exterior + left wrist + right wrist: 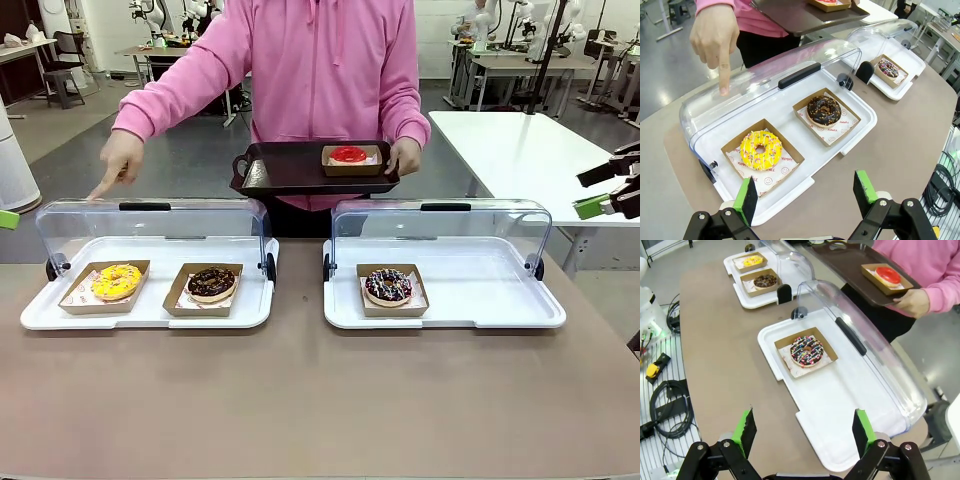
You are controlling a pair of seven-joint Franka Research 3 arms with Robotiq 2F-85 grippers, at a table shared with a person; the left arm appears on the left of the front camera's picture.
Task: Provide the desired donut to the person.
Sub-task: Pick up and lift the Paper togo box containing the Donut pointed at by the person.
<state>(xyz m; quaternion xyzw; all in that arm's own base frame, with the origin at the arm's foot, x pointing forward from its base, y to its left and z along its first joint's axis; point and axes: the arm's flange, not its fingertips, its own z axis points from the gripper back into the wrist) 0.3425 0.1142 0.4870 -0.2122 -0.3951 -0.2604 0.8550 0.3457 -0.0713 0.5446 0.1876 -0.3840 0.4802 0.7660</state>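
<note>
Both wide open, empty: left gripper (805, 190), right gripper (804, 426). Pink-sleeved person's hand (120, 158) points onto clear plastic lid (150, 225) over yellow sprinkled donut (116, 281).

Clear glossy plastic dome lid (150, 228), smooth white plastic tray (40, 313). Shiny yellow-iced donut (102, 284), matt brown cardboard box (72, 303).

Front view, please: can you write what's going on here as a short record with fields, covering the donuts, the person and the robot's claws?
person: pink hoodie, far side of table
pointing hand: fingertip on left case lid, at the yellow donut end
other hand: holds brown tray carrying red donut
left case: yellow donut, chocolate donut, each boxed
right case: sprinkled donut, boxed
left gripper: open
right gripper: open
</note>
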